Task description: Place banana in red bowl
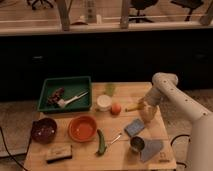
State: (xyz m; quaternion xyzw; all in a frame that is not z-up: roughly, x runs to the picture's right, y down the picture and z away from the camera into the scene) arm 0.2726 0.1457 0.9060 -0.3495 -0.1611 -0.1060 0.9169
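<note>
The banana (133,107) is small and yellow and lies on the wooden table (87,155), right of a round orange fruit (116,108). My gripper (144,111) hangs from the white arm (170,92) at the banana's right end, low over the table. I cannot tell whether it touches the banana. The red bowl (82,128) stands empty at the front middle-left, well apart from the banana and the gripper.
A green tray (65,93) with utensils stands at the back left, a dark bowl (44,130) left of the red bowl. A white cup (103,102), a green vegetable (101,142), a blue sponge (134,127), a metal cup (137,145), a grey cloth (152,149) and a brown block (59,154) also lie on the table.
</note>
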